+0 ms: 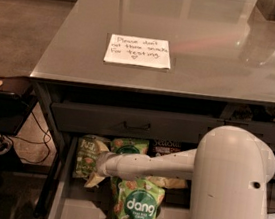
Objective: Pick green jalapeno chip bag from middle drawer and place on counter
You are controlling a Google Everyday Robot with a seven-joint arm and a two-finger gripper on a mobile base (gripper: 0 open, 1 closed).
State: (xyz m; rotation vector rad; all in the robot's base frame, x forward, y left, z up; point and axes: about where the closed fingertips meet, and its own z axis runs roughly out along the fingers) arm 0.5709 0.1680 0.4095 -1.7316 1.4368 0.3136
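The green jalapeno chip bag (86,155), dull olive with white lettering, lies at the back left of the open middle drawer (77,213). My white arm reaches in from the right across the drawer. My gripper (94,175) is at the arm's left end, low in the drawer, right beside the bag's right edge. The arm partly covers that edge. The counter (210,55) is the glossy grey top above, with a white handwritten note (138,51) on it.
Two brighter green dang pouches lie in the drawer, one in front (137,210), one behind the arm (130,147). A brown-and-white snack bag (168,147) lies at the back. A shut drawer front with a black handle (136,126) is just above. A dark side shelf (1,93) stands left.
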